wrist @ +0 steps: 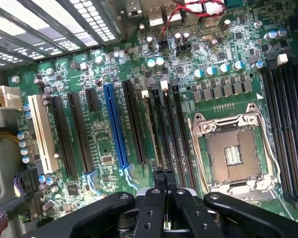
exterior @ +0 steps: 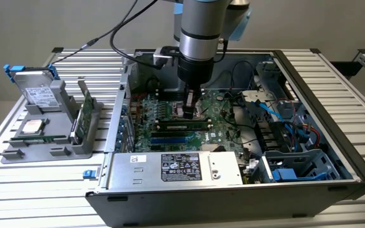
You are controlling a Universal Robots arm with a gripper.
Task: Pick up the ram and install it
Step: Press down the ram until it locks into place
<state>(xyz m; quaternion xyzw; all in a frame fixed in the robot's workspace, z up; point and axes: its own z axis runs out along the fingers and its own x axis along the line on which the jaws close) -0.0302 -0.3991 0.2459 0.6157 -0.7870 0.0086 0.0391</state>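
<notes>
Pincer (wrist: pixel 163 174) (pressed closed) hangs low above the motherboard (wrist: pixel 109 74) slots.

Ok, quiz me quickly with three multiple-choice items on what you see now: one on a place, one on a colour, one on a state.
1. Where is the gripper?
A over the grey tray; B over the motherboard; C over the power supply.
2. What colour is the long slot flanked by black ones?
A red; B yellow; C blue.
3. How is the processor socket?
A empty; B holding a chip; C under a cooler.

Answers:
1 B, it hangs above the board's slots.
2 C, it stands bright blue between black slots.
3 A, bare contacts show inside its frame.
</notes>
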